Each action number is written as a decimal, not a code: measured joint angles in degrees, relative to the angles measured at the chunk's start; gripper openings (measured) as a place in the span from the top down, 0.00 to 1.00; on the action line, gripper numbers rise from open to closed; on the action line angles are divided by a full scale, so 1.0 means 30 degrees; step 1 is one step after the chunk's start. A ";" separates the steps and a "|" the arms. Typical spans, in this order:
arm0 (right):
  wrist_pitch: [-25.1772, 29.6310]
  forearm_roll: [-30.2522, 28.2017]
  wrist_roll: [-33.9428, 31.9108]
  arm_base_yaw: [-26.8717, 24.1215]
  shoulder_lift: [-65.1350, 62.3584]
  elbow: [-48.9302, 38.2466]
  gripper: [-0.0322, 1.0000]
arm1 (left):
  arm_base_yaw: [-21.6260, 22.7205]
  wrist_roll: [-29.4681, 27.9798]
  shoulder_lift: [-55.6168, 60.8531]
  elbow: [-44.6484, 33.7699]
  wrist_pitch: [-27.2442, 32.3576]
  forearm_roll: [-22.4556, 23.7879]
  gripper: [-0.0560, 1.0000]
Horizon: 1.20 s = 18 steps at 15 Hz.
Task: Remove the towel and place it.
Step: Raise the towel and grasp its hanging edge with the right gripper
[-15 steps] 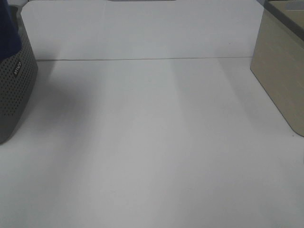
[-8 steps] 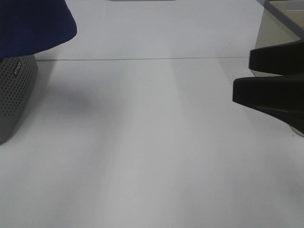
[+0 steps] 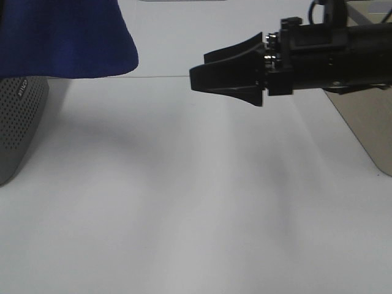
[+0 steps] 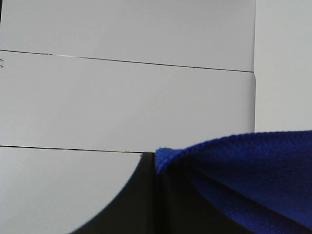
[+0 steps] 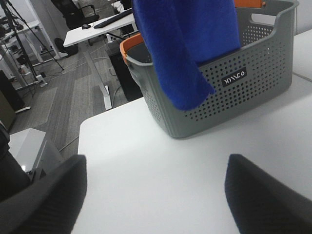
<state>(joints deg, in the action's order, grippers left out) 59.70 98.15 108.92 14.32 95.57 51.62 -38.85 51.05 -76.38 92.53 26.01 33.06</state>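
The royal-blue towel hangs in the air at the top left of the exterior high view, over the grey perforated basket. In the left wrist view my left gripper is shut on a fold of the towel; this gripper is out of the exterior high view. My right gripper is open and empty, reaching left across the middle, apart from the towel. The right wrist view shows its spread fingers, with the towel draped down the front of the basket ahead.
A beige box stands at the right edge of the white table. The basket has an orange rim. Beyond the table's edge lie floor, desks and a chair.
The towel has risen and spread further right into view. My right gripper has come in from the right edge to the middle, towards the towel.
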 joint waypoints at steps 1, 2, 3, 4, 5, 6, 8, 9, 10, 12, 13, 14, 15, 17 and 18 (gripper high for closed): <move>-0.0038 0.0076 0.0000 0.0248 0.0592 0.0630 0.23 | 0.0000 0.0000 0.0000 0.0000 0.0000 -0.0076 0.95; -0.0134 0.0191 0.0000 0.0745 0.1566 0.1738 0.23 | 0.0000 0.0000 0.0000 0.0000 0.0000 -0.0210 0.95; -0.0172 0.0286 0.0000 0.1280 0.2464 0.2788 0.23 | 0.0000 0.0000 0.0000 0.0000 0.0000 -0.0229 0.95; -0.0191 0.0382 0.0000 0.1719 0.3361 0.3839 0.23 | 0.0000 0.0000 0.0000 0.0000 0.0000 -0.0248 0.95; -0.0191 0.0439 0.0000 0.2082 0.4144 0.4698 0.23 | 0.0000 0.0000 0.0000 0.0000 0.0000 -0.0286 0.95; -0.0191 0.0458 0.0000 0.2254 0.4660 0.5233 0.23 | 0.0000 0.0000 0.0000 0.0000 0.0000 -0.0286 0.95; -0.0134 0.0477 0.0000 0.2311 0.5061 0.5768 0.23 | 0.0000 0.0000 0.0000 0.0000 0.0000 -0.0306 0.95; 0.0172 0.0477 0.0000 0.2311 0.5061 0.5959 0.23 | 0.0000 0.0000 0.0000 0.0000 0.0000 -0.0325 0.95; 0.0649 0.0477 0.0000 0.2368 0.5061 0.6322 0.23 | 0.0000 0.0000 0.0000 0.0000 0.0000 -0.0477 0.95; 0.0668 0.0497 0.0038 0.2712 0.5061 0.7105 0.23 | 0.0000 0.0000 0.0000 0.0000 0.0000 -0.0668 0.95; 0.0325 0.0497 0.0076 0.3037 0.5061 0.7391 0.23 | 0.0000 0.0000 0.0000 0.0000 0.0000 -0.0668 0.95; -0.0057 0.0497 0.0191 0.3380 0.5061 0.7448 0.23 | 0.0000 0.0000 0.0000 0.0000 0.0000 -0.0668 0.95; -0.0286 0.0477 0.0286 0.3591 0.5061 0.7448 0.23 | 0.0000 0.0000 0.0000 0.0000 0.0000 -0.0668 0.95; -0.0325 0.0477 0.0344 0.3743 0.5061 0.7448 0.32 | 0.0000 0.0000 0.0000 0.0000 0.0000 -0.0668 0.95; -0.0401 0.0477 0.0344 0.3743 0.5061 0.7448 0.38 | 0.0000 0.0000 0.0000 0.0000 0.0000 -0.0668 0.95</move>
<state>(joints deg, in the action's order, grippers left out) 58.50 99.58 109.95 25.55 110.75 73.97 -38.85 51.05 -76.38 92.53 26.01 31.05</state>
